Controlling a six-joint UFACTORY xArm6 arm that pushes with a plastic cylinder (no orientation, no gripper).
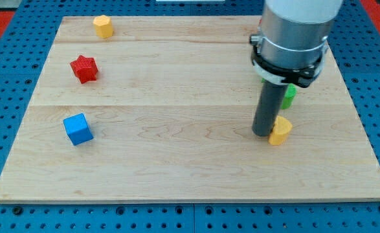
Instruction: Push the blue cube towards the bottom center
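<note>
The blue cube [78,129] sits well apart from my tip [262,134], which touches a yellow block [280,131].

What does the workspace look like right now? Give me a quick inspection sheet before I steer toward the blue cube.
Surface: wooden board, flat, lying on a blue perforated base.
Job's things: blue cube near the view's left edge, untouched.
Clutter: red star block above the cube; yellow block at top left; second yellow block at right; green block partly hidden behind the rod.
Grippers: none; my tip sits beside the right yellow block, far from the cube.
Cables: nothing seen.
Surroundings: red patches at the top corners.
</note>
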